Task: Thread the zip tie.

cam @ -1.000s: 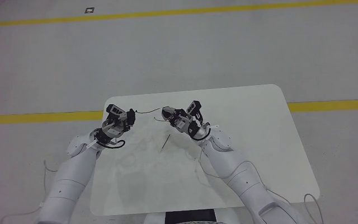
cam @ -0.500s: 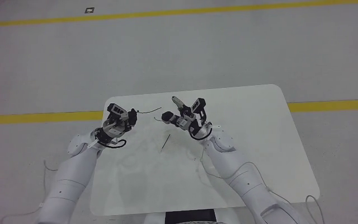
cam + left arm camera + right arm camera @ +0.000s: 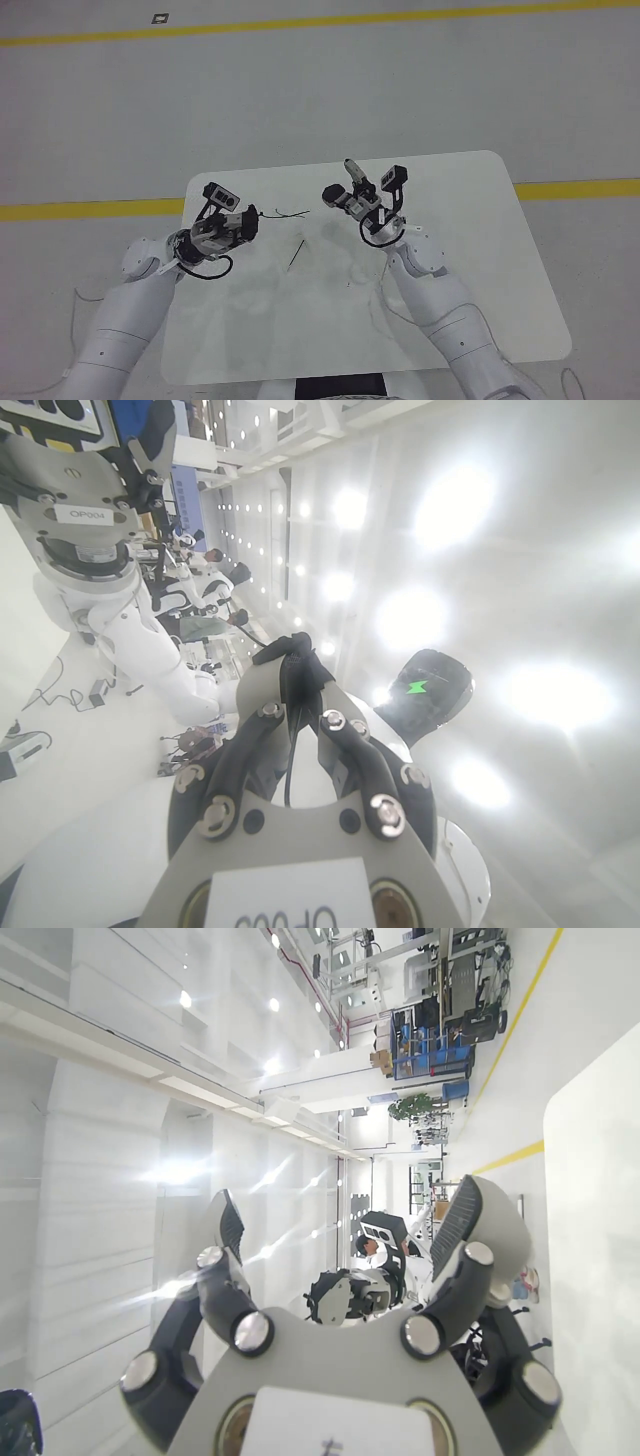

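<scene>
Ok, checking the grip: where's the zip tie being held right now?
Top view: the zip tie sits pinched in the left gripper, its free end sticking out toward the right gripper.

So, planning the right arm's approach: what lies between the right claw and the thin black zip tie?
Just bare white table, in the top view, between right claw and thin black zip tie.

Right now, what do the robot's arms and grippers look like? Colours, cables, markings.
Both arms, left arm and right arm, have smooth white shells, with a black cable looping at each wrist. The left gripper and right gripper match: grey base plate, black linkage bars, silver bolts, a white printed label. Fingers are light grey with black ribbed pads.
</scene>
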`<act>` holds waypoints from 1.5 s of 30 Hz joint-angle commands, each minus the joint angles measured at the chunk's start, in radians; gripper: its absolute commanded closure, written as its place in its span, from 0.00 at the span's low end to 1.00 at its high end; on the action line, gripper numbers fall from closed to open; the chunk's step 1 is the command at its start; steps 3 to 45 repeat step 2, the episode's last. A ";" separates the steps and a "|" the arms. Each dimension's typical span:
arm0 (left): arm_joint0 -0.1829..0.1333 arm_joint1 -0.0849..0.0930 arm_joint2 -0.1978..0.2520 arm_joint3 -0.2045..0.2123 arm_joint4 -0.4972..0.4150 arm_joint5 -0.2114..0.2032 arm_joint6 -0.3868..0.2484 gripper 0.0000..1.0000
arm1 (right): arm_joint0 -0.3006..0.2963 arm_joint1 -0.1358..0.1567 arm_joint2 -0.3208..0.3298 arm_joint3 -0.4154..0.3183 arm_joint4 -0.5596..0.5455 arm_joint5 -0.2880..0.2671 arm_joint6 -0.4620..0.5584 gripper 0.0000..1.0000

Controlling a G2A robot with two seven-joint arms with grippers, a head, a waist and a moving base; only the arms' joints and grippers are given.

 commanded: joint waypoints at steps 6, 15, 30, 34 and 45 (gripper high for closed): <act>0.000 0.000 0.000 0.001 0.000 0.000 0.000 1.00 | 0.001 0.000 -0.001 0.001 0.000 0.000 0.001 0.00; 0.000 0.000 0.000 0.001 0.000 0.000 0.000 1.00 | 0.001 0.000 -0.001 0.001 0.000 0.000 0.001 0.00; 0.000 0.000 0.000 0.001 0.000 0.000 0.000 1.00 | 0.001 0.000 -0.001 0.001 0.000 0.000 0.001 0.00; 0.000 0.000 0.000 0.001 0.000 0.000 0.000 1.00 | 0.001 0.000 -0.001 0.001 0.000 0.000 0.001 0.00; 0.000 0.000 0.000 0.001 0.000 0.000 0.000 1.00 | 0.001 0.000 -0.001 0.001 0.000 0.000 0.001 0.00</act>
